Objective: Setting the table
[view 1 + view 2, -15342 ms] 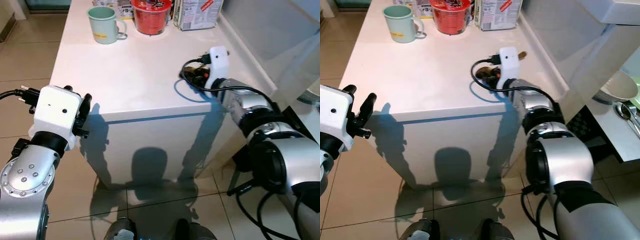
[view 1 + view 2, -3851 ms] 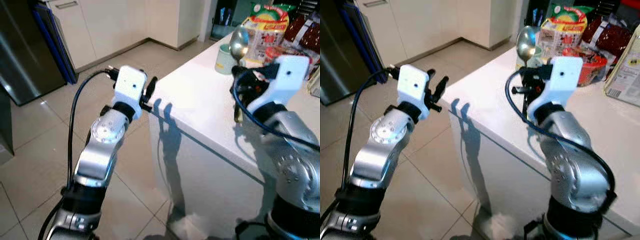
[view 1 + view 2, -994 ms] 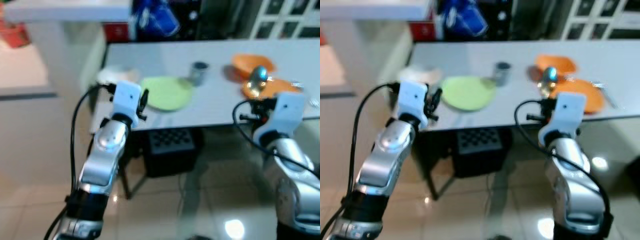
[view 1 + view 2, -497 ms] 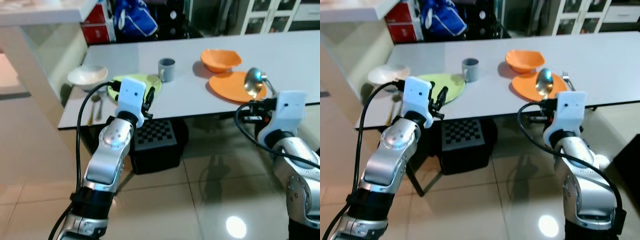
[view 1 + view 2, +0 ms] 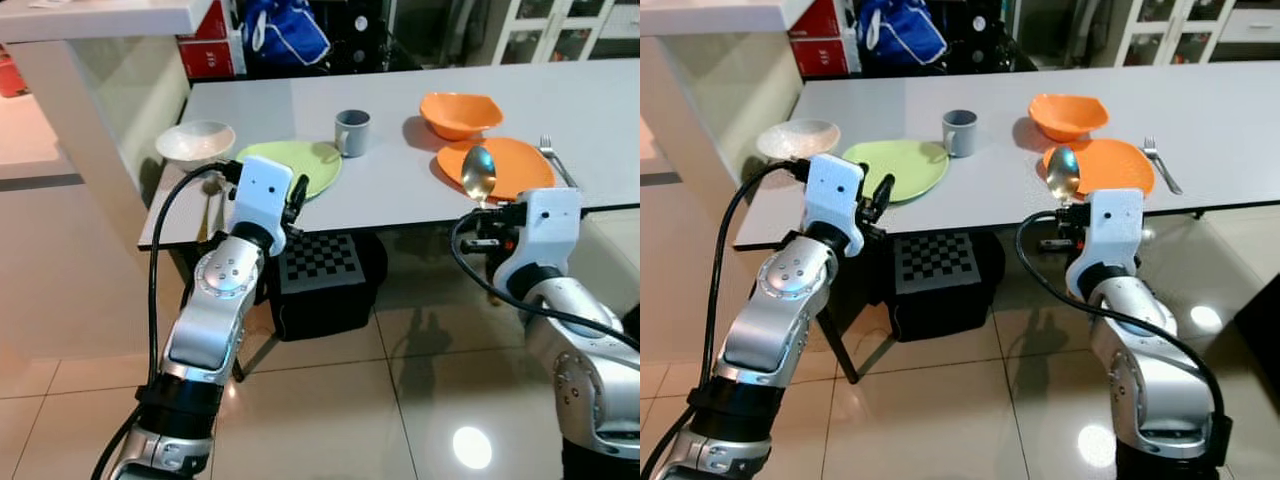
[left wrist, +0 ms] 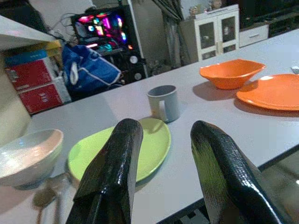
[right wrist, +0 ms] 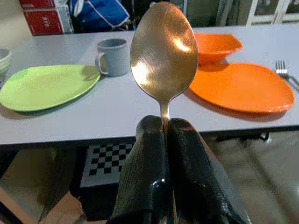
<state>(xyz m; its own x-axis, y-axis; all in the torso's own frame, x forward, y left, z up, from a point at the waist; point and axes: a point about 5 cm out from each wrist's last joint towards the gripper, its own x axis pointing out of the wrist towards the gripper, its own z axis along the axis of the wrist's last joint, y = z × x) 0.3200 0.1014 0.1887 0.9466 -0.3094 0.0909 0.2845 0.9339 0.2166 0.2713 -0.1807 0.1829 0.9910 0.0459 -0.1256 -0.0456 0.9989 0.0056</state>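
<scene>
Right claw (image 7: 163,135) is carrying a clamped gold spoon (image 7: 163,56) toward the dining table; next, lowering it beside the orange plate (image 7: 240,88) just ahead; left claw (image 6: 163,154) is gaping, empty

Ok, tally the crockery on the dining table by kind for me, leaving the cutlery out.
Plates: 2 (green plate, orange plate)
Bowls: 2 (white bowl, orange bowl)
Mugs: 1 (grey mug)
Total: 5
</scene>
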